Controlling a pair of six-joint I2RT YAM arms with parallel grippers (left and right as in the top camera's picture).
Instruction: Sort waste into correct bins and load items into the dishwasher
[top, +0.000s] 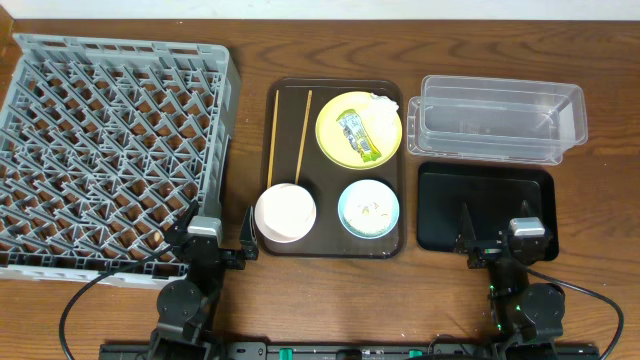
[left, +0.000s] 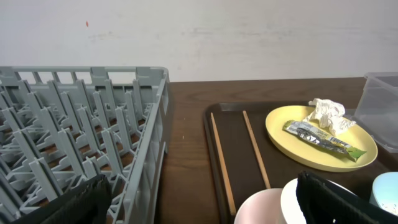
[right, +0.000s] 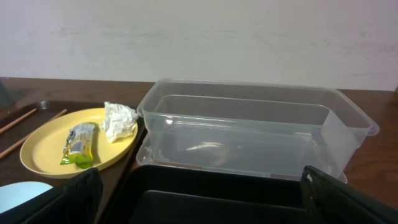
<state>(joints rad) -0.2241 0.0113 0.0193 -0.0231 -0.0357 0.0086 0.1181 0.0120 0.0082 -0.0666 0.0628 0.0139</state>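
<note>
Left fingers (left: 74, 205) wide, empty, white bowl (left: 267, 208) just beside, right fingers (right: 56, 202) wide, empty, over black tray (right: 205, 199).

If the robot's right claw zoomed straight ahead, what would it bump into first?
Probably the near wall of the clear tub, dead ahead of the open right gripper. The black tray lies below its path, though height is hard to judge.

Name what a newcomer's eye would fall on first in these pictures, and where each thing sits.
The big grey dish rack fills the table's left side. In the middle, a bright yellow plate on the dark brown tray carries a green-yellow wrapper and a white tissue. At right, a clear tub stands beyond a flat black tray.
</note>
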